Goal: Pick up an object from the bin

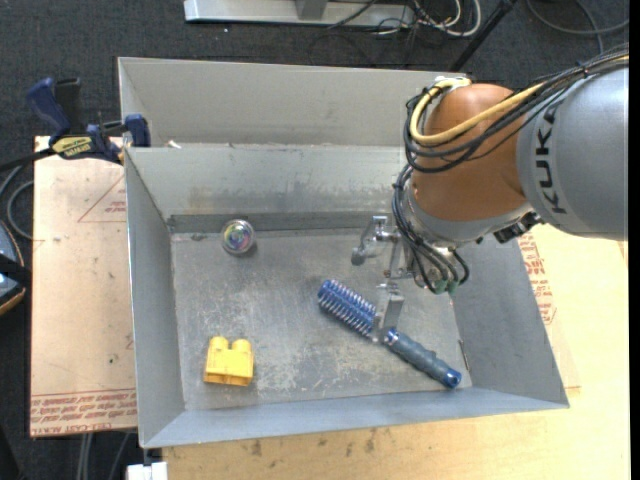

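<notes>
The grey bin (300,173) stands on light wood and board, and the arm (560,158) comes in over its right side. The gripper (371,294) is low in the bin's right half, its jaws standing wide. One finger (366,243) is up toward the back wall. The other (389,313) comes down at the neck of a blue brush (348,306), touching it or just beside it where bristles meet handle.

The brush lies flat on the bin's bottom, slanting from its bristled head near the middle to the handle end by the front right corner. The head sits roughly between the two fingers, though from here I can't tell how low the far finger is.

To grasp well, I'd judge the fingers should go down on either side of the neck or head, across the brush rather than along it. They should reach the bottom before closing. The near finger looks as if it may land on top of the brush instead of beside it, which could tip it or push it away. Bristles give, so a hold on the firm neck looks safer. The right wall is near the handle and leaves little room there.

Well apart lie a small shiny ball (238,236) by the back wall and a yellow block (229,360) at front left, neither in the way.
</notes>
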You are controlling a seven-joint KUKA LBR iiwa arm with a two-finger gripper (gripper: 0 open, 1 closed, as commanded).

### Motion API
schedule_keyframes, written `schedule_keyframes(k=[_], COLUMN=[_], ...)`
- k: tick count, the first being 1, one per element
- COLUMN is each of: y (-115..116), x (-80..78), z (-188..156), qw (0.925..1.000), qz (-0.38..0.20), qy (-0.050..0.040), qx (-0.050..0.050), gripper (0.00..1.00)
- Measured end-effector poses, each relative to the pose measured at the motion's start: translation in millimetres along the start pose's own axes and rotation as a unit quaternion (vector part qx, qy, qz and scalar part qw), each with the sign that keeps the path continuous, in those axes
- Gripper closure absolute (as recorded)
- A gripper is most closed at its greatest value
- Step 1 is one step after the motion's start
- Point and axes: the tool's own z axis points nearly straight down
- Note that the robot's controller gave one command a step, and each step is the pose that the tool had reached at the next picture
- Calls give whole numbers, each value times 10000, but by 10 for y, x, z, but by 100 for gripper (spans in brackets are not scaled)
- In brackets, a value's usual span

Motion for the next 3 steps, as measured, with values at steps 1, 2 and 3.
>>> schedule_keyframes(k=[1,2,3], y=[17,21,-193], x=[103,94,300], z=[1173,1147,-184], qw=[9954,9955,9941], qz=[954,946,1086], qy=[-55,-58,-38], qx=[-8,-10,0], gripper=[0,100,100])
